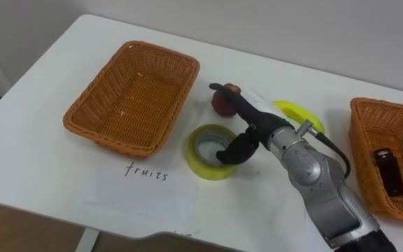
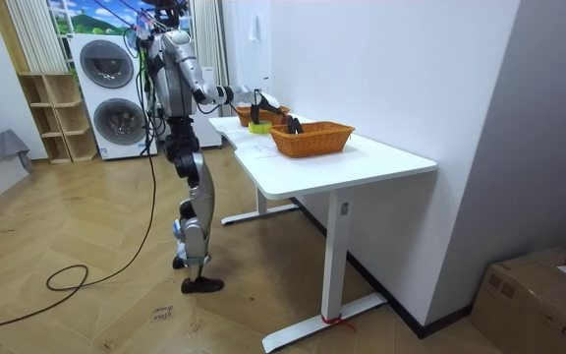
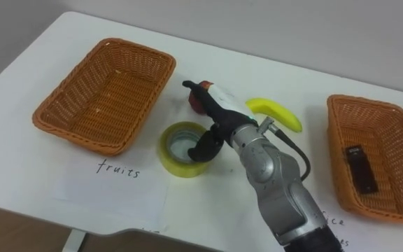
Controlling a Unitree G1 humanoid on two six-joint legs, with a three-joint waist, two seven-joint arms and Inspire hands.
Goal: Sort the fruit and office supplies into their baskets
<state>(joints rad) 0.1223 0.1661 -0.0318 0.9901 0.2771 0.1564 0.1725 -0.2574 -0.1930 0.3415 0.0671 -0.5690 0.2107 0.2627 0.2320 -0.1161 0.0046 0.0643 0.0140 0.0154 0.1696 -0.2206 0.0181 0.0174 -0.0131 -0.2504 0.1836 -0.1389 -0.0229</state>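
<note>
Right hand (image 1: 252,119) reaches across the counter (image 1: 40,154), fingers nearly straight over the red fruit (image 1: 220,105), thumb dipping into the yellow tape roll (image 1: 196,159), grasping nothing. Banana (image 1: 296,112) lies just right. Left basket (image 1: 96,105) is near; right basket (image 1: 362,161) holds a dark object (image 1: 390,170).

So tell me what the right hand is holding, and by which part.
Nothing that shows: the right hand lies open, fingers stretched over the red fruit, thumb hanging above the yellow tape roll, gripping neither.

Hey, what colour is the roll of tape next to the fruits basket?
Yellow; the tape roll shows best in the left eye view.
</note>
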